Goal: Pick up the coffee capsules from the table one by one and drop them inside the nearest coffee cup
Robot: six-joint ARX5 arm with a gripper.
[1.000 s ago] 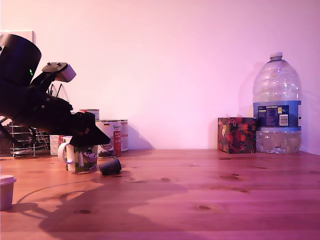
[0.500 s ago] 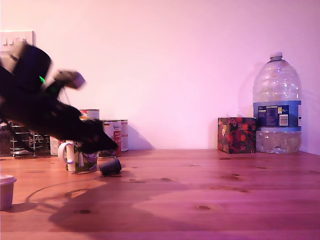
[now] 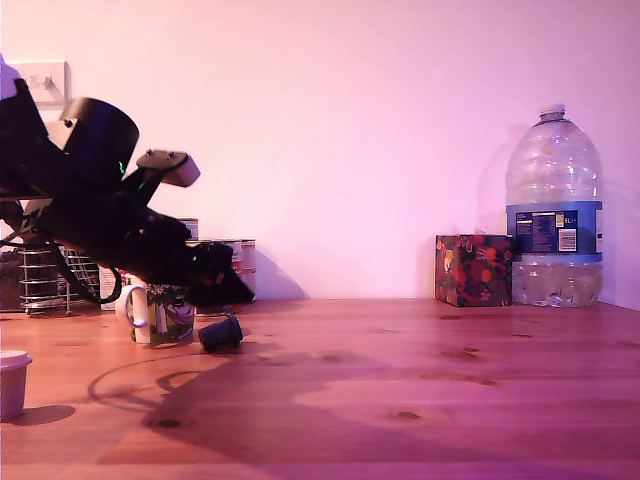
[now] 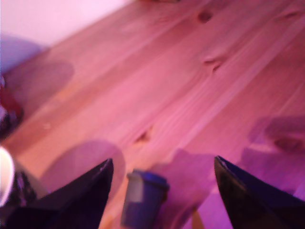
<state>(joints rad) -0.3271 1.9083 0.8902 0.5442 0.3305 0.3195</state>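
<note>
**Arm has swung forward over the fallen capsule, fingers spread and empty**

At the far left of the exterior view a small white tub stands on the table, well apart from the work. Behind it, near the wall, there is a wire rack.

Next comes the black arm. One second ago it was drawn back over the coffee cup; half a second ago it was blurred in motion; now it reaches further toward the exterior view's right and points mostly that way, only slightly down. The gripper hangs just above the coffee capsule, not touching it. The cup has not moved, and the capsule lies on its side in the same place, just beside the cup on the exterior view's right. Behind the cup stand some printed tins.

The wrist view confirms this: the two dark fingers are wide apart, with nothing between them except the capsule lying on the wood below, nearer to one finger than to the other. A piece of the white cup rim shows at the edge of this view.

My judgement is that the approach is nearly finished and the grasp has not begun. The gripper probably must still descend and centre itself on the capsule before closing. The capsule is tipped over, so it may roll away when a finger touches it.

Far on the exterior view's right, a flowered box and a big water bottle stand unchanged.
</note>
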